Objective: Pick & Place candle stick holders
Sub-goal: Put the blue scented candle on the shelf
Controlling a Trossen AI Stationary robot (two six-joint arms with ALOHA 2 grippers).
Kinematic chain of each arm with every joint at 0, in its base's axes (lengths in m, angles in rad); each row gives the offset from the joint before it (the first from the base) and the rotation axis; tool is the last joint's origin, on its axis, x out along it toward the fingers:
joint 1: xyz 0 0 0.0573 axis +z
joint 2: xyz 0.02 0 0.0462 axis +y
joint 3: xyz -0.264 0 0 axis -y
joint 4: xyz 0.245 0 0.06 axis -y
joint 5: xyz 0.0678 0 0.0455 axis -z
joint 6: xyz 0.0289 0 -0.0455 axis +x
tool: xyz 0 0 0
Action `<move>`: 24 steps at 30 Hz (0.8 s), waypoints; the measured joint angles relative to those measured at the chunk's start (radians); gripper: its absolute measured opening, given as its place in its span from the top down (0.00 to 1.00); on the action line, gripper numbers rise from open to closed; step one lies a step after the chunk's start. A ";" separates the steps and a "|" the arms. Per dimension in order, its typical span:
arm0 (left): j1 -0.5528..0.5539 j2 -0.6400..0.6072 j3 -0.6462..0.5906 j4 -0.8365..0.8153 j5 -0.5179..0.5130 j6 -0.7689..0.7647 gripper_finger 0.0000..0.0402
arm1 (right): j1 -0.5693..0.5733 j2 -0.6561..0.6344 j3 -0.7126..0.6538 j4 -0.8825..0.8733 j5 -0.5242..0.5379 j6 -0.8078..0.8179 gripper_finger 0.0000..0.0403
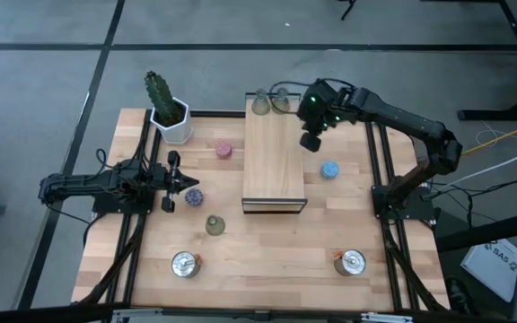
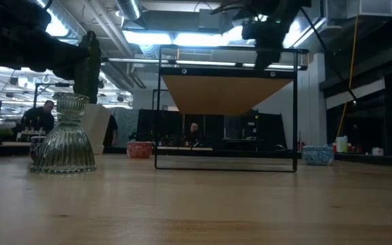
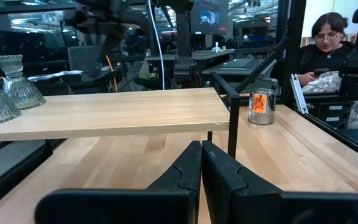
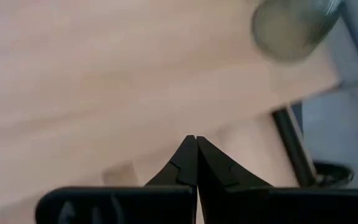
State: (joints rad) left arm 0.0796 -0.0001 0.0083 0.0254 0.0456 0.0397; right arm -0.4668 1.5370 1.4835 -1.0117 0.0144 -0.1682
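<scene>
A long light wooden board (image 1: 274, 166) stands raised on a black frame mid-table. Two olive-green candle stick holders (image 1: 260, 103) (image 1: 280, 99) rest on their bases at its far end. On the table stand a pink holder (image 1: 224, 149), a blue one (image 1: 330, 170), a purple one (image 1: 192, 196), a third green one (image 1: 214, 224) and two silver ones (image 1: 185, 264) (image 1: 352, 262). My right gripper (image 1: 311, 141) hangs shut and empty by the board's far right edge, tilted down. At the left, my left gripper (image 1: 187, 182) is shut and level, beside the purple holder.
A cactus in a white pot (image 1: 169, 112) stands at the far left corner. Black rails (image 1: 137, 224) run along both sides of the table. The board's frame (image 2: 226, 163) rests on the tabletop. People sit in the room beyond (image 3: 328, 37).
</scene>
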 joint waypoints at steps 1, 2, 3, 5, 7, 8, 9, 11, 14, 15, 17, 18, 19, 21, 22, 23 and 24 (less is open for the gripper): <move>0.000 0.000 0.000 0.000 0.000 0.000 0.98 | 0.003 -0.020 -0.026 -0.003 0.000 0.007 1.00; 0.000 0.000 0.000 0.000 0.000 0.000 0.98 | 0.005 -0.039 -0.050 -0.002 0.000 0.019 1.00; 0.000 0.000 0.000 0.000 0.000 0.000 0.98 | 0.006 -0.059 -0.074 -0.003 0.000 0.030 1.00; 0.000 0.000 0.000 0.000 0.000 0.000 0.98 | 0.006 -0.100 -0.115 -0.006 0.000 0.051 1.00; 0.000 0.000 0.000 0.000 0.000 0.000 0.98 | 0.008 -0.141 -0.150 -0.009 0.000 0.057 1.00; 0.000 0.000 0.000 0.000 0.000 0.000 0.98 | 0.008 -0.159 -0.168 -0.021 0.000 0.057 1.00; 0.000 0.000 0.000 0.000 0.000 0.000 0.98 | 0.008 -0.174 -0.183 -0.026 0.000 0.057 1.00; 0.000 0.000 0.000 0.000 0.000 0.000 0.98 | 0.008 -0.206 -0.218 -0.047 0.000 0.057 1.00; 0.000 0.000 0.000 0.000 0.000 0.000 0.98 | 0.008 -0.248 -0.269 -0.068 0.000 0.057 1.00; 0.000 0.000 0.000 0.000 0.000 0.000 0.98 | 0.008 -0.259 -0.287 -0.075 0.000 0.057 1.00; 0.000 0.000 0.000 0.000 0.000 0.000 0.98 | 0.008 -0.282 -0.320 -0.089 0.000 0.058 1.00; 0.000 0.000 0.000 0.000 0.000 0.000 0.98 | 0.009 -0.296 -0.336 -0.086 -0.002 0.058 1.00; 0.000 0.000 0.000 0.000 0.000 0.000 0.98 | 0.009 -0.309 -0.353 -0.086 -0.010 0.057 1.00; 0.000 0.000 0.000 0.000 0.000 0.000 0.98 | 0.009 -0.328 -0.381 -0.085 -0.029 0.056 0.99; 0.000 0.000 0.000 0.000 0.000 0.000 0.98 | 0.009 -0.337 -0.393 -0.085 -0.039 0.056 0.99; 0.000 0.000 0.000 0.000 0.000 0.000 0.98 | 0.009 -0.348 -0.405 -0.085 -0.047 0.053 0.98; 0.000 0.000 0.000 0.000 0.000 0.000 0.98 | 0.010 -0.356 -0.416 -0.086 -0.055 0.050 0.97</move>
State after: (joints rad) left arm 0.0798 -0.0002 0.0083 0.0254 0.0456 0.0398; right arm -0.4565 1.1814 1.0674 -1.0982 -0.0406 -0.1182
